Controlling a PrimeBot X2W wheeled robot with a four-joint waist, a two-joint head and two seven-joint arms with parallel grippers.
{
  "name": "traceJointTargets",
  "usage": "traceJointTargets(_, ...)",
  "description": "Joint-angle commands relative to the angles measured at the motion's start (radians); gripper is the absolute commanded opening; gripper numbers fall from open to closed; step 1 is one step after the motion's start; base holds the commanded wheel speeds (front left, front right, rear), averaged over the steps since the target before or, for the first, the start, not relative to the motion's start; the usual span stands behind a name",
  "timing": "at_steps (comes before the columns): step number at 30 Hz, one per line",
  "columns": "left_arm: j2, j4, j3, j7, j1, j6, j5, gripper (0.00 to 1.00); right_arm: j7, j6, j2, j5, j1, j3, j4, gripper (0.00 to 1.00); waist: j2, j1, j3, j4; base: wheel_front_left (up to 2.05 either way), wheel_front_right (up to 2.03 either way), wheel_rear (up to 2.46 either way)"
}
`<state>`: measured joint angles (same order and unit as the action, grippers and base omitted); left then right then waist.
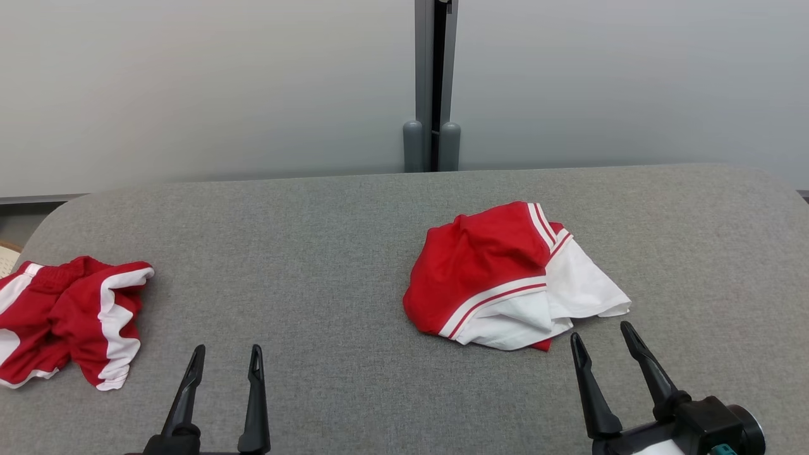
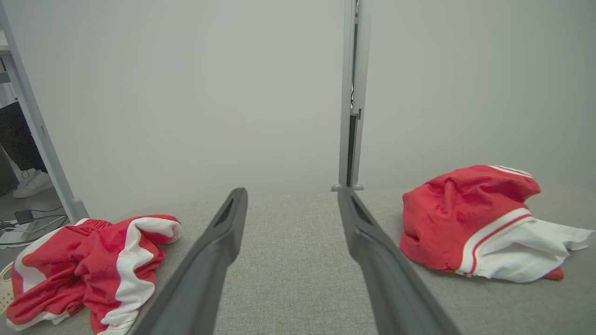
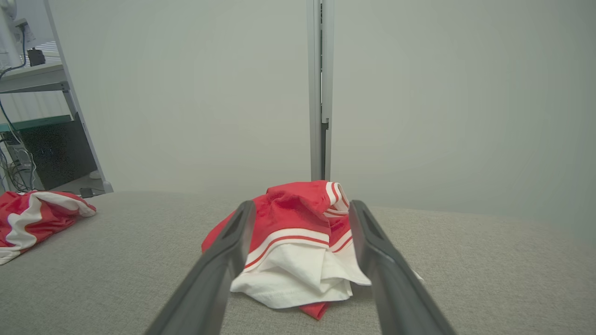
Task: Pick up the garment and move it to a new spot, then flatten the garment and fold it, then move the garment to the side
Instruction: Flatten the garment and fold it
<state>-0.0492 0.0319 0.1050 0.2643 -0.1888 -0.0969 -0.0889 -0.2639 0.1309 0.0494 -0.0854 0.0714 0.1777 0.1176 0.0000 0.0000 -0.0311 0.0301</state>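
Grey surface (image 1: 328, 265), crumpled red-and-white garment (image 1: 505, 278) right of centre — your right end effector (image 1: 600, 332) just below it, spread, like your left end effector (image 1: 227, 349) at lower left.

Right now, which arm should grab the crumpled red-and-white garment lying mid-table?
Right: the open right gripper points straight at that garment, close by; the open left gripper aims at bare table.

Even, diffuse light; faint shadow under crumpled red-and-white garment (image 1: 505, 278). Head view sharp; wrist views hazy, edges bowed.
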Motion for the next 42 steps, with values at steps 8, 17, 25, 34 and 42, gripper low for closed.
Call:
traceJointTargets(8, -0.002, -0.032, 0.038, 0.0, 0.039, 0.047, 0.026, 1.0, -0.001, 0.0, 0.002, 0.011, -0.002, -0.032, 0.002, 1.0, 0.0, 0.0, 0.013, -0.008, 0.0, 0.0, 0.0)
traceJointTargets(17, -0.003, -0.184, 0.231, 0.0, 0.261, 0.172, 0.059, 1.0, -0.001, 0.0, 0.002, 0.059, -0.036, -0.113, -0.022, 1.0, 0.0, 0.0, 0.108, -0.056, 0.0, 0.0, 0.0)
traceJointTargets(25, -0.003, -0.387, 0.481, 0.0, 0.607, 0.207, 0.07, 1.0, -0.001, 0.0, 0.002, 0.043, -0.109, -0.149, -0.046, 1.0, 0.0, 0.0, 0.264, -0.127, 0.0, 0.0, 0.0)
traceJointTargets(34, -0.004, -0.566, 0.685, -0.015, 0.905, 0.095, 0.04, 1.0, -0.001, 0.0, 0.002, 0.002, -0.176, -0.13, -0.053, 1.0, 0.0, 0.0, 0.374, -0.207, 0.0, 0.0, 0.0)
traceJointTargets(42, -0.004, -0.694, 0.813, -0.009, 1.065, 0.016, 0.105, 1.0, -0.001, 0.0, 0.002, -0.02, -0.204, -0.126, -0.053, 1.0, 0.0, 0.0, 0.421, -0.241, 0.0, 0.0, 0.0)
